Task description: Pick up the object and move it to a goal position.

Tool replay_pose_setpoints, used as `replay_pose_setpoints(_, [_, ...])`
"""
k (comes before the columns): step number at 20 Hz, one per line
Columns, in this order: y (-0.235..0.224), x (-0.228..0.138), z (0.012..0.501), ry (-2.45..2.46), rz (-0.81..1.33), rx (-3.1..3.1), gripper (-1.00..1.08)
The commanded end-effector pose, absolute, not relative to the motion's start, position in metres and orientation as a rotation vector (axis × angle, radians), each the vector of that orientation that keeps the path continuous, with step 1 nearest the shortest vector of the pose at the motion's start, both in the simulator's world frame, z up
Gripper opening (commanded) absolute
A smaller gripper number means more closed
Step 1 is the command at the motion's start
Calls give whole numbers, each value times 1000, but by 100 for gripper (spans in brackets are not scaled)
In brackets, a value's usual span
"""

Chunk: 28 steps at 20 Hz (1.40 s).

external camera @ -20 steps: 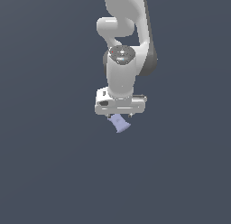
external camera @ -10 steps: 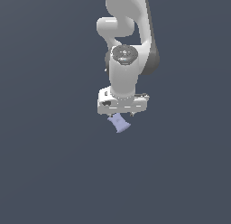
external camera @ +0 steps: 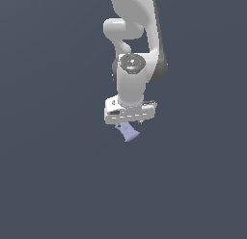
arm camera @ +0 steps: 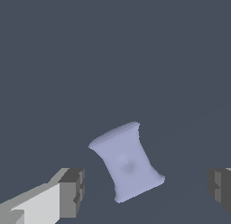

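So the gripper (external camera: 129,121) is hanging straight down over the object (external camera: 127,132), that little lavender-blue spool-ish piece lying on the dark floor. From the exterior view it pokes out just below the hand, a bit toward that view's left.

Wrist view is the useful one: the 2 fingers (arm camera: 71,192) are spread wide apart, nothing in them, and the object (arm camera: 127,163) sits between them but not touching either. Its long axis runs at a slant to the line between the 2 pads rather than square across it. I'd guess a small wrist twist before closing would give a cleaner pinch on the narrow waist.
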<state>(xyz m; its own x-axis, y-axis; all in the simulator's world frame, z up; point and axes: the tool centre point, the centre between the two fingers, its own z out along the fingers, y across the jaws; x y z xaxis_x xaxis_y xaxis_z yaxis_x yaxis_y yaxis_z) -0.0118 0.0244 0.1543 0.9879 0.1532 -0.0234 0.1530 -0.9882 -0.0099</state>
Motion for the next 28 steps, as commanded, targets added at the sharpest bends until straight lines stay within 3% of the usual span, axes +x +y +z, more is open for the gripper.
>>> replay_pose_setpoints(1, [23,-15,145,-303,35,-3121,100])
replay_pose_setpoints(15, [19,-49,83,-791,9,-3041,100])
replay_pose_setpoints(28, [19,-60,67,-919,2,-3004,100])
